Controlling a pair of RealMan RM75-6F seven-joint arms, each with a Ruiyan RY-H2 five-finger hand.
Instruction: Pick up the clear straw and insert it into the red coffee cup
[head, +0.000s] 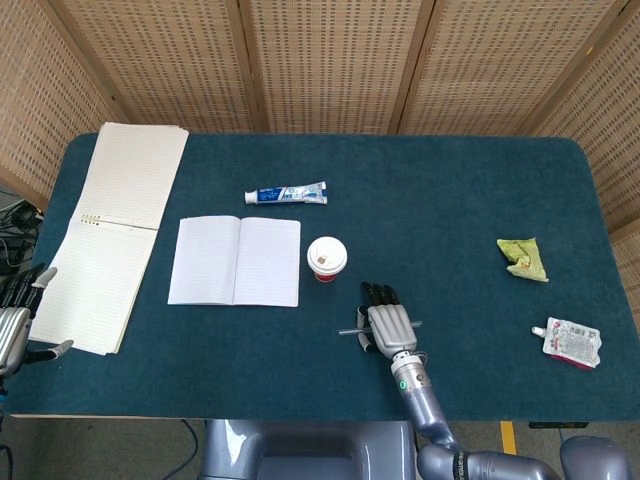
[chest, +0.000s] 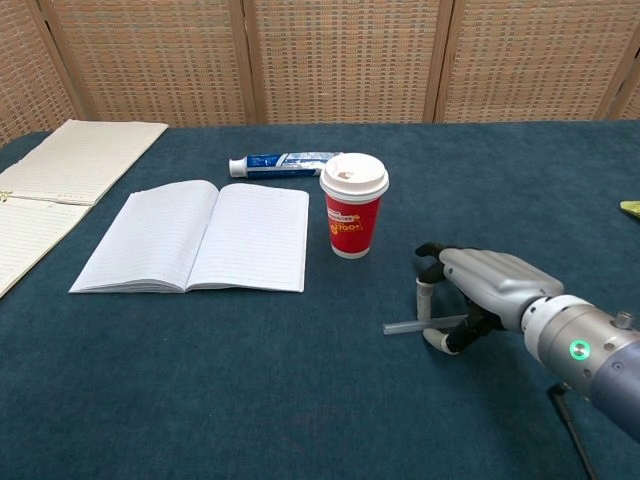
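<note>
Head view shows a dark teal, felt-like tabletop (head: 450, 200) with rounded corners, backed by woven cane screen panels (head: 330, 60) in wooden frames. At the near middle the right hand (head: 388, 322) lies palm down over the clear straw (chest: 410, 325), whose left end pokes out beyond it. In the chest view the fingers (chest: 425, 295) curl down around the straw and the thumb tucks under it; whether the straw is already off the cloth I cannot tell. Just beyond the hand, to the left, stands the red coffee cup (chest: 352, 206), upright with its white lid on. Left of the cup lies an open notebook (head: 235, 261), with a toothpaste tube (head: 286, 194) farther back. The left hand (head: 15, 320) rests at the near left edge, fingers spread, holding nothing, beside a large lined pad (head: 105, 230).
</note>
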